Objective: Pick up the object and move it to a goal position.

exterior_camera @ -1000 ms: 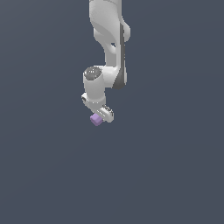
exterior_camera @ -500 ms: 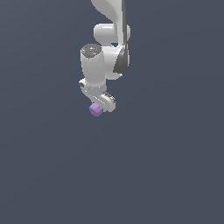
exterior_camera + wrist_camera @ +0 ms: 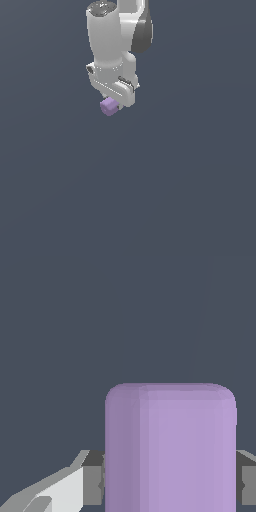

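Note:
The object is a small light-purple stubby block, held well above the ground under the white arm near the top of the exterior view. My gripper is shut on it, and only the lower end of the block pokes out below the white hand. In the wrist view the object fills the space between the two grey finger pads, which press against its sides. No goal marker shows in either view.
A plain dark grey-blue surface fills the background on all sides. The white arm comes down from the upper edge of the exterior view.
The arm has risen and come closer to the exterior camera, carrying the purple object with it. The wrist has turned, and the grip on the object has stayed shut.

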You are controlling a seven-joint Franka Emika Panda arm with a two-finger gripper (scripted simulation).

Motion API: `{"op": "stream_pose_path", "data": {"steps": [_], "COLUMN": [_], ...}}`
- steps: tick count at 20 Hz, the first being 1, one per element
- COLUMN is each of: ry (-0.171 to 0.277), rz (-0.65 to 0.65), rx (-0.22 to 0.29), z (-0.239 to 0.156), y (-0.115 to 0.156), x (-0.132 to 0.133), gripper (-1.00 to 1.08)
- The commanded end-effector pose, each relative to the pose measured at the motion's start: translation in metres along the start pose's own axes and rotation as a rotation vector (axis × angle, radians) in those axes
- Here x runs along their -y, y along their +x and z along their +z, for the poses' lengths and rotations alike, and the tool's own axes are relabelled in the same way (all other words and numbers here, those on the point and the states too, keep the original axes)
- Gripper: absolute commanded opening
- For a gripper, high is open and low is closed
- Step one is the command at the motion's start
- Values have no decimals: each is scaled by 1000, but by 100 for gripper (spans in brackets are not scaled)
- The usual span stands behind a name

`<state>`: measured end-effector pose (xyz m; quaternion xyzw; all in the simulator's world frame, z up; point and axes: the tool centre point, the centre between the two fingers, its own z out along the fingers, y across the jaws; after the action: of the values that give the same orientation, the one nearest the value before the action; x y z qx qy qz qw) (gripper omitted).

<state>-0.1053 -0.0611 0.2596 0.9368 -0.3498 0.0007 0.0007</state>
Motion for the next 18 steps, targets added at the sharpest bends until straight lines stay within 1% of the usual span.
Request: {"op": "stream_pose_path", "data": {"steps": [1,14,18], "ry": [-1,0,0], "rz": [0,-1,-1], "rx": [0,1,1], "z": [-26,-158,-192], "y": [-3,-16,-19], "x": [0,3,5], "gripper": [-100,-100,-100]}}
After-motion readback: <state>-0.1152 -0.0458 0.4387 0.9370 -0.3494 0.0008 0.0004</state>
